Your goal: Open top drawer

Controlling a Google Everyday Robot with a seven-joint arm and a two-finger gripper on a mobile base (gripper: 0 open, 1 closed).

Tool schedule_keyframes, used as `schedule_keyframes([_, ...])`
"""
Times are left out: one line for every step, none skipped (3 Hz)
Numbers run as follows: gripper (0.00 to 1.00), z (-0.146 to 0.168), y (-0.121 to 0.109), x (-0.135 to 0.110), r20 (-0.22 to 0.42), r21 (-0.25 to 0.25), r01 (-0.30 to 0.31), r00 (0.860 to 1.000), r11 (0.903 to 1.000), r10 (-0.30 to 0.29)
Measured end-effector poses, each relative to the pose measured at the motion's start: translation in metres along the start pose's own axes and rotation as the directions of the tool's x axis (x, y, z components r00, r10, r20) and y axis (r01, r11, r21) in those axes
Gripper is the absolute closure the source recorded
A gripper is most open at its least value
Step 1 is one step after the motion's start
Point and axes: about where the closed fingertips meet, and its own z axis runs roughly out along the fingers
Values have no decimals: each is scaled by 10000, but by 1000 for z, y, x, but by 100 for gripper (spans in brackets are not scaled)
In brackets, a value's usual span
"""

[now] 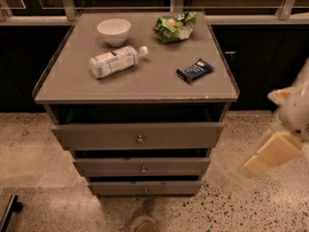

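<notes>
My end effector (273, 153) hangs at the right edge of the frame, low beside the cabinet and well apart from it; it is spread wide open. My arm (295, 111) rises above it, tilted. The top drawer (183, 136) sits at centre frame, directly under the surface (145, 86), with its knob (140, 139) untouched. On the surface lie a white bowl (114, 31), a bottle (116, 61) on its side, a green bag (175, 26) and a dark packet (195, 70).

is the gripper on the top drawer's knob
No, the gripper hangs off to the right of the cabinet, well apart from the top drawer and its knob.
</notes>
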Motion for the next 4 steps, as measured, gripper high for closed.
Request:
schedule_keyframes([0,79,28,28,410,-809,-1412,9886,9867,1449])
schedule_keyframes([0,165,39,39,760,-1573,-2163,9702,9636,2302])
schedule_keyframes([18,178,22,36,1194,-1156,-2359,9611,9649,2492])
schedule_keyframes([41,177,22,36,1195,-1143,-2347,9614,9653,2479])
